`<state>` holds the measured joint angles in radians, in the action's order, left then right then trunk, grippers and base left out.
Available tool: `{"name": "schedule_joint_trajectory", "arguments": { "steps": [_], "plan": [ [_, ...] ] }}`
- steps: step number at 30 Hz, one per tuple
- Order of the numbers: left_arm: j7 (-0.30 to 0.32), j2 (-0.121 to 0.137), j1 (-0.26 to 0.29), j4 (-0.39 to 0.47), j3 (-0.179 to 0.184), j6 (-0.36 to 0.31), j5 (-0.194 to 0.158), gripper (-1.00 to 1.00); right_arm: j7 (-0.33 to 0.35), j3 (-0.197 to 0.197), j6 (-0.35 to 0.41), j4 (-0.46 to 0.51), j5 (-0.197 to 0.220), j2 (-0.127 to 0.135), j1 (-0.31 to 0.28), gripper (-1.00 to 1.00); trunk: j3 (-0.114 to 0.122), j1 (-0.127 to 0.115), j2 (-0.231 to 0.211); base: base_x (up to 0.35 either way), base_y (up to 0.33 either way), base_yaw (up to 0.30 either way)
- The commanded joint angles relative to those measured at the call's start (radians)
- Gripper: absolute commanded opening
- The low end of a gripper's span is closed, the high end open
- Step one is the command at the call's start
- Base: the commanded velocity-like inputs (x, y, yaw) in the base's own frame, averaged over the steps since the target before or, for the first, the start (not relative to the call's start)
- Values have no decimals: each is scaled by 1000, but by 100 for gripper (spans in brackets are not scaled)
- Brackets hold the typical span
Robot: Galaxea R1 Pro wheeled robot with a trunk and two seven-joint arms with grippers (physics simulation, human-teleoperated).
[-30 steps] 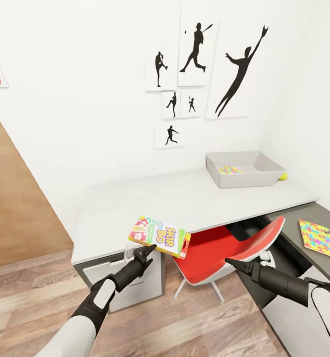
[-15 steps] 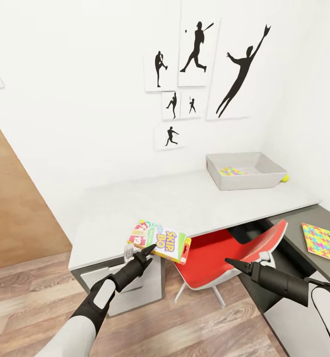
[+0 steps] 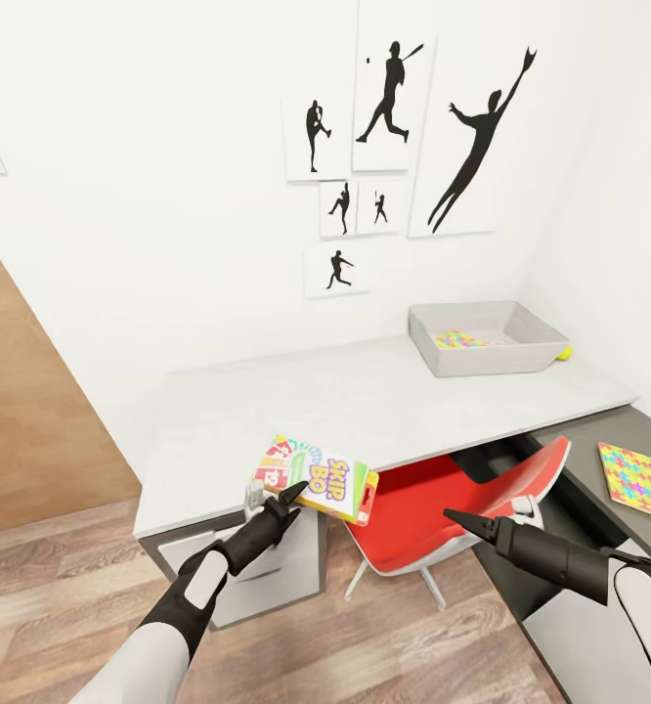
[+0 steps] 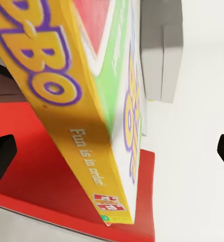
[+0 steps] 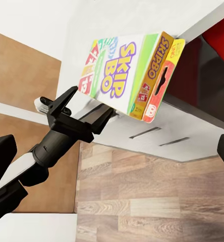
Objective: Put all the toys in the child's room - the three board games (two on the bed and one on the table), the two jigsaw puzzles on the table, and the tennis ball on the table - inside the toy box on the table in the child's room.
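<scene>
My left gripper (image 3: 291, 492) is open at the lower edge of a board game (image 3: 321, 479), a yellow, green and red Skip-Bo box lying on the table, jutting out over its near edge. The same box (image 5: 127, 75) and left gripper (image 5: 87, 108) show in the right wrist view, and the box (image 4: 92, 101) looms close in the left wrist view. The grey toy box (image 3: 482, 360) stands at the table's far right with a jigsaw puzzle (image 3: 457, 339) inside. The tennis ball (image 3: 562, 354) peeks out behind it. A second jigsaw puzzle (image 3: 643, 481) lies on the lower dark section. My right gripper (image 3: 450, 514) hangs open and holds nothing.
A red-and-white swivel chair (image 3: 433, 499) sits tucked under the desk between my arms. White drawers (image 3: 267, 572) are below my left gripper. A wooden door (image 3: 32, 420) stands at the left. Baseball silhouette pictures (image 3: 394, 147) hang on the wall.
The whole view has shifted slightly, so the camera moved. Both arms keep their pose and the left gripper is still open at the box.
</scene>
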<state>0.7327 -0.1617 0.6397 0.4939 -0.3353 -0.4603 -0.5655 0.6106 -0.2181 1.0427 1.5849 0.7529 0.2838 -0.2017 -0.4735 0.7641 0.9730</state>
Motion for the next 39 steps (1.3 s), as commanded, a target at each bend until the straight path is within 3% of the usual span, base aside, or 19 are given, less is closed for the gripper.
{"name": "schedule_joint_trajectory", "arguments": {
  "steps": [1,32,39],
  "plan": [
    [2,-1,1,0,-5,-8,-2,100,8,-1,4,0,-6,0,-1,100,-1,0,1,4,1,0],
    [2,-4,1,0,-5,-12,-4,100,8,-1,4,0,-6,0,-1,100,-1,0,1,-48,0,0],
    [2,-4,1,0,-4,-12,-4,100,8,-1,4,0,-6,0,-1,100,-23,27,50,0,0,0]
  ]
}}
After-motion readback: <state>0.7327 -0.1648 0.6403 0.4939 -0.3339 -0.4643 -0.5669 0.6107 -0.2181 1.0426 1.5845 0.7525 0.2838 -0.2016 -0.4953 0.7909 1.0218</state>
